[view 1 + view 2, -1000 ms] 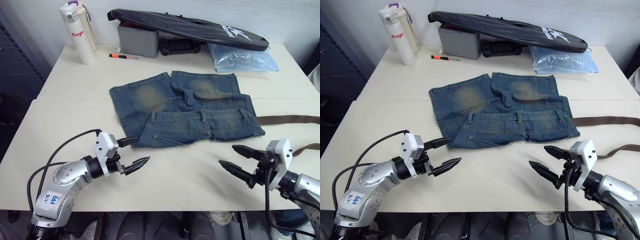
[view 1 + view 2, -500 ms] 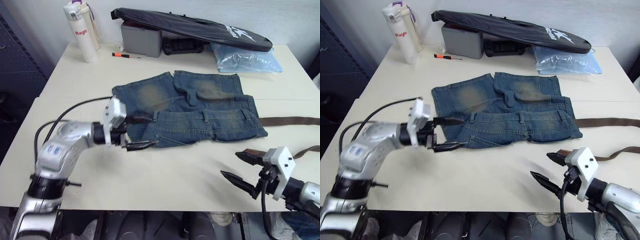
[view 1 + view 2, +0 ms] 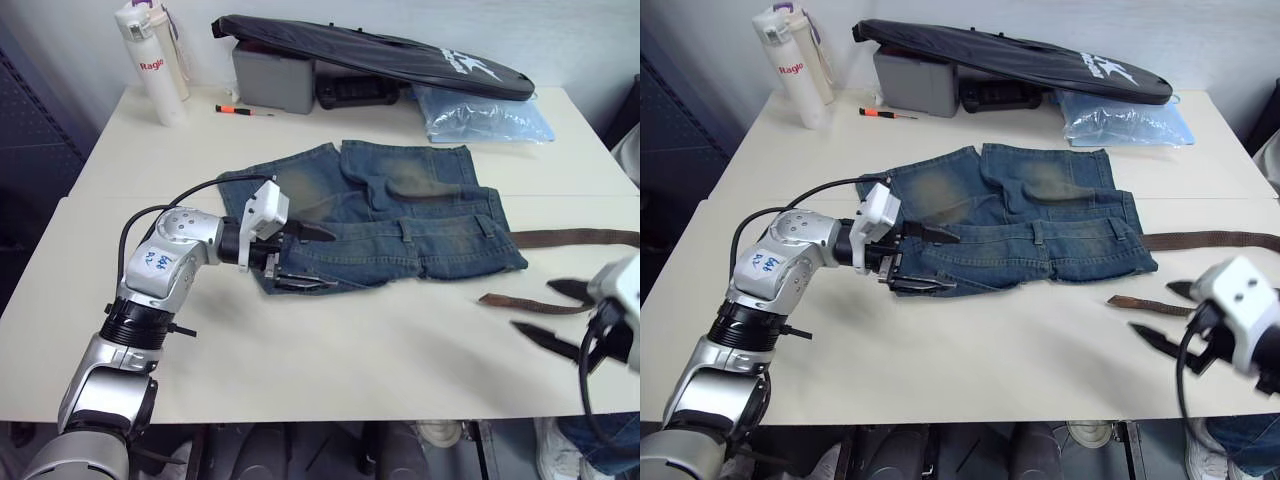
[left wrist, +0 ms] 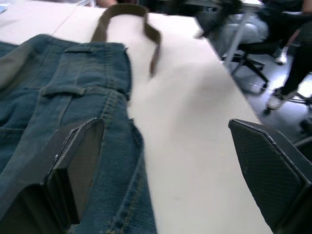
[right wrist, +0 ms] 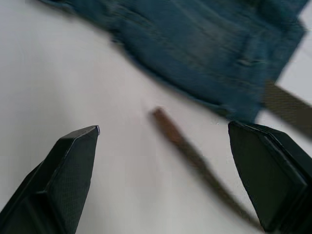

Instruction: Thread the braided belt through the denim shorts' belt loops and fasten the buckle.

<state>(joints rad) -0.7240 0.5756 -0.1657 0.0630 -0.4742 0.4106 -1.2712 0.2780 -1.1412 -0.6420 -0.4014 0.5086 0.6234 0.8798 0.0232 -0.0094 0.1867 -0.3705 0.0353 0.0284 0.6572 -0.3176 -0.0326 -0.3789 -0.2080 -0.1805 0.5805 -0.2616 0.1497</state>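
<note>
Left eye view: left gripper (image 3: 305, 258) spread wide over the near-left waistband of the denim shorts (image 3: 400, 215), likely to pin it, while right gripper (image 3: 548, 315), also wide, hovers near the braided belt (image 3: 520, 302) tip

the shorts (image 3: 400, 225) are faded blue denim with worn yellowish patches on the seat and legs. the belt (image 3: 575, 238) is dark brown. the table (image 3: 330, 350) is plain cream. a long bag (image 3: 370, 52) is black with white lettering, over a grey box (image 3: 272, 80). the plastic bag (image 3: 480, 115) is pale blue. the bottle (image 3: 150, 60) is white with red lettering and a white cap. the screwdriver (image 3: 243, 110) is orange and black. both grippers, left (image 3: 305, 258) and right (image 3: 545, 312), have black fingers on white housings.
</note>
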